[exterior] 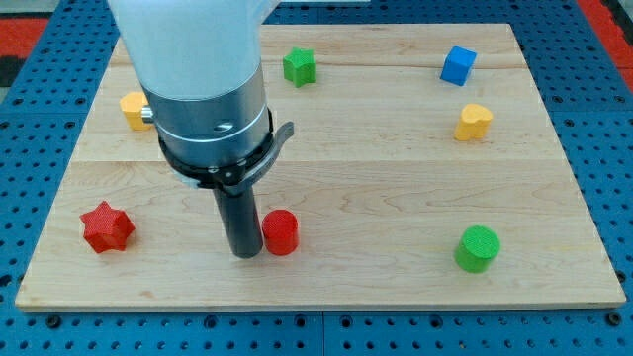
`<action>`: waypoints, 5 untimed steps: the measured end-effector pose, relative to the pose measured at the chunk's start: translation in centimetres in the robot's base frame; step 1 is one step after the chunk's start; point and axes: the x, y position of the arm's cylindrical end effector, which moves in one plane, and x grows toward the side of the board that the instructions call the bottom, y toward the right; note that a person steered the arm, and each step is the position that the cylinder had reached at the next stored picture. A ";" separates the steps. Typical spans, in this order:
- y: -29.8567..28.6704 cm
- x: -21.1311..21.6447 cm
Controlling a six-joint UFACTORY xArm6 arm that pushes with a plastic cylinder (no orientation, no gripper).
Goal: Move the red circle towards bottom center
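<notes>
Pushing step: my tip point(243, 253), a bare rod without jaws, touches red circle point(281, 232) on its left; next, nudge it rightward toward bottom center.

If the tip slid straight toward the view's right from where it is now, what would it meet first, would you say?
My tip sits just left of the red circle, apparently touching it, so it would meet that block first. Farther along that line lies the green circle, though depth is uncertain.

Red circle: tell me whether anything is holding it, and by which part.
Nothing holds it. My tip is a bare rod with no jaws; it stands right against the red circle on the view's left side, apparently touching it.
</notes>
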 end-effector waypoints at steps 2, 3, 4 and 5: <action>2.5 3.6; 3.2 3.6; 3.4 3.6; 3.4 3.6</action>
